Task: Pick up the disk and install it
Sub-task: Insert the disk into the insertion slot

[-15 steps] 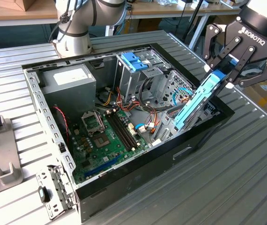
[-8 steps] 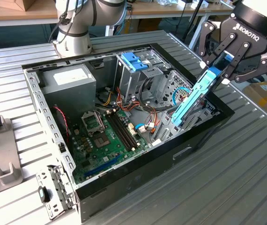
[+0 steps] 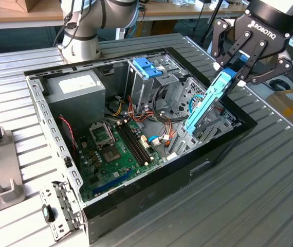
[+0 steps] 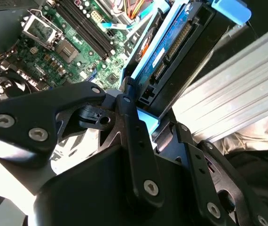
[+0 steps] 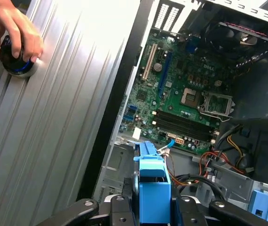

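Pickup is done: the tool (image 3: 232, 72) clamps the disk (image 3: 206, 105), tilted with its lower end inside the open computer case (image 3: 151, 194), not yet seated flat.

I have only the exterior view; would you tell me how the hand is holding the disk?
Observer: In the first wrist view the hand is shut on the disk's light-blue carrier end, a finger on each side.
Operator: What is on the face I cannot see?
Observer: In the second wrist view, a blue board with connector pins.
Operator: Is anyone nearby?
Observer: Yes; the first wrist view shows a person's fingers around a dark round object on the ribbed table.
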Tool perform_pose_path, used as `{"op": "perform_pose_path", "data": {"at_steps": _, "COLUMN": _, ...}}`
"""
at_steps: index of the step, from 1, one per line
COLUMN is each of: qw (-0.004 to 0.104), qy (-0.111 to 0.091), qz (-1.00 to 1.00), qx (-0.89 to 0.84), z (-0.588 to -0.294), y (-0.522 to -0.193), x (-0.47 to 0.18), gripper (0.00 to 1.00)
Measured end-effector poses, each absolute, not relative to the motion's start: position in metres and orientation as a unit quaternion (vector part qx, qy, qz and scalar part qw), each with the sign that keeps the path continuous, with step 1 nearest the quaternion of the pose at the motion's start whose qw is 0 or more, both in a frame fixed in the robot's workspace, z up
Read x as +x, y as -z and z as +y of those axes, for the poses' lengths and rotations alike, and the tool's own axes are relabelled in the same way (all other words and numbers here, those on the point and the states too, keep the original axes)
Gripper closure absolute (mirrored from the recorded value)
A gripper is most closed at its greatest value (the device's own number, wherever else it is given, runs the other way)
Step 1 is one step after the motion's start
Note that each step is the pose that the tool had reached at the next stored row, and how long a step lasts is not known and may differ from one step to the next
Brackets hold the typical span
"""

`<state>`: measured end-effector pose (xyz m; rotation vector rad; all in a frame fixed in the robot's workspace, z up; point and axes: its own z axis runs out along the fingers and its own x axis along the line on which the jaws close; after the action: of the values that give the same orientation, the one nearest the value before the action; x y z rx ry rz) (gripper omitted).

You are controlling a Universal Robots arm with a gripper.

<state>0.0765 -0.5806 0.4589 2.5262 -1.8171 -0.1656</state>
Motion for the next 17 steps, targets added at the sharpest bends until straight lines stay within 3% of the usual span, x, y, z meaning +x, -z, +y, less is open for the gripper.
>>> {"op": "perform_pose_path", "data": {"at_steps": 10, "qw": 0.014, "qy": 0.053, "qz": -0.562, "qx": 0.825, "z": -0.557, "y": -0.459, "x": 0.077, "gripper": 0.63}}
{"op": "perform_pose_path", "data": {"at_steps": 17, "qw": 0.015, "qy": 0.054, "qz": -0.56, "qx": 0.826, "z": -0.555, "y": -0.458, "x": 0.089, "gripper": 0.63}}
